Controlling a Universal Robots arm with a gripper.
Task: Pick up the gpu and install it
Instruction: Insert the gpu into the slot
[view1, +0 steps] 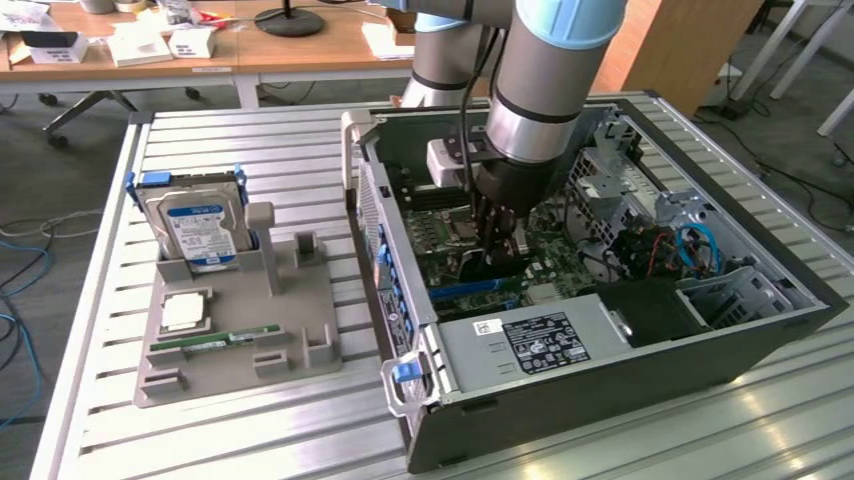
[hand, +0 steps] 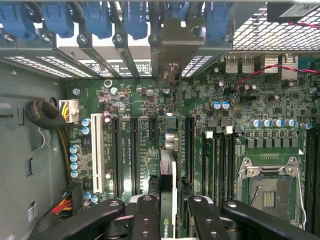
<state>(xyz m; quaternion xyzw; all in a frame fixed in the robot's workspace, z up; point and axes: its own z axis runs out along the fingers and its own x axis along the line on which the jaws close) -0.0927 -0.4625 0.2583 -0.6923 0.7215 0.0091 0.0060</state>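
Note:
The gpu (hand: 168, 172) shows edge-on in the wrist view as a thin dark card with a green logo near the fingers. My gripper (hand: 168, 202) is shut on it, one black finger (hand: 145, 212) on each side. The card stands upright over the motherboard's (hand: 150, 100) black expansion slots (hand: 134, 155), in line with a grey metal bracket (hand: 174, 50) at the case's rear wall. In the exterior view my gripper (view1: 491, 235) reaches straight down into the open computer case (view1: 747, 330), and the gpu (view1: 470, 268) shows as a dark shape below it.
Left of the case, a grey holder (view1: 274, 375) carries a silver hard drive (view1: 198, 225), a processor chip (view1: 183, 312) and a green RAM stick (view1: 214, 341). Inside the case are the power supply (view1: 534, 340), an empty CPU socket (hand: 267, 187), a white slot (hand: 97, 157) and cable bundles (hand: 47, 115).

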